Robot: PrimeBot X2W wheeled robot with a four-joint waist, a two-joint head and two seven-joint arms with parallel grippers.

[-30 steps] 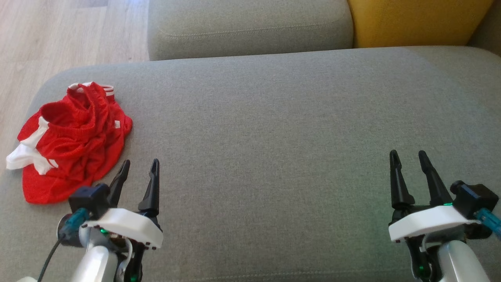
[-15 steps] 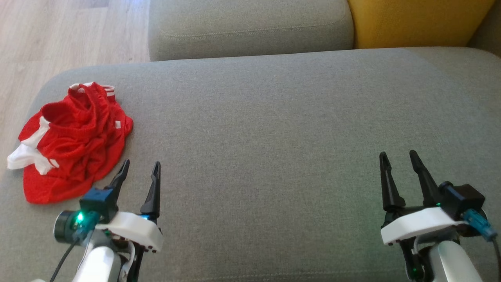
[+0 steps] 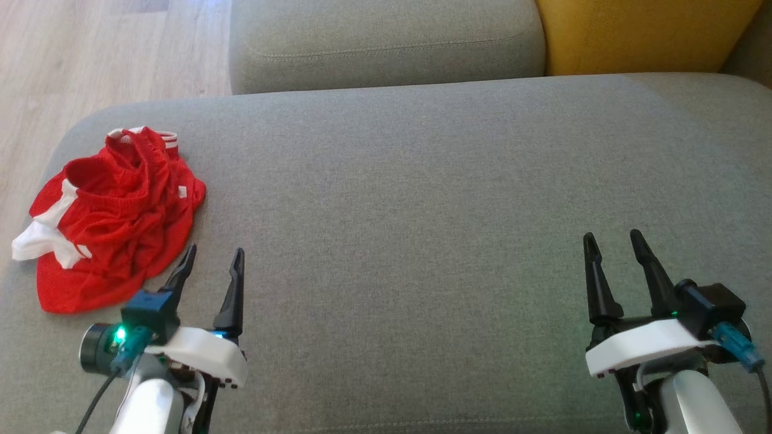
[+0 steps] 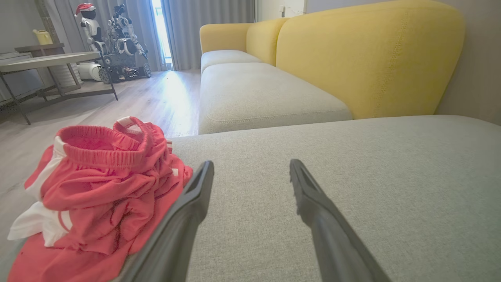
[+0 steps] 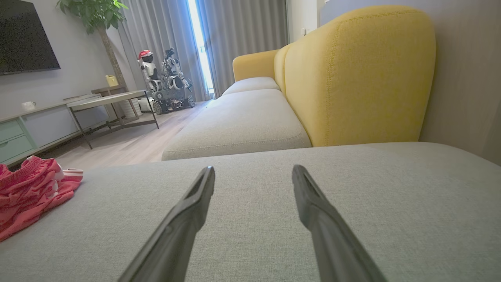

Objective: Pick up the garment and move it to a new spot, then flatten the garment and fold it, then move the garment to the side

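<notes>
The garment [image 3: 114, 217] is a pair of red shorts with white trim, lying crumpled at the left end of the grey sofa seat [image 3: 422, 199]. It also fills the lower left of the left wrist view as the garment [image 4: 98, 192], and shows as the garment [image 5: 31, 192] at the left edge of the right wrist view. My left gripper [image 3: 214, 256] stands open just right of the shorts' near edge, not touching them. Far to the right, my right gripper [image 3: 610, 240] hovers open over bare cushion with nothing between its fingers.
A second grey seat cushion [image 3: 386, 42] lies behind, with a yellow backrest [image 3: 639, 33] at the back right. Wooden floor [image 3: 90, 54] drops off past the sofa's left edge. A low table [image 5: 109, 100] and a parked robot [image 5: 164, 78] stand far off.
My left gripper has turned slightly, nearly in place, the right one shifting a little left. The garment lies as before.
</notes>
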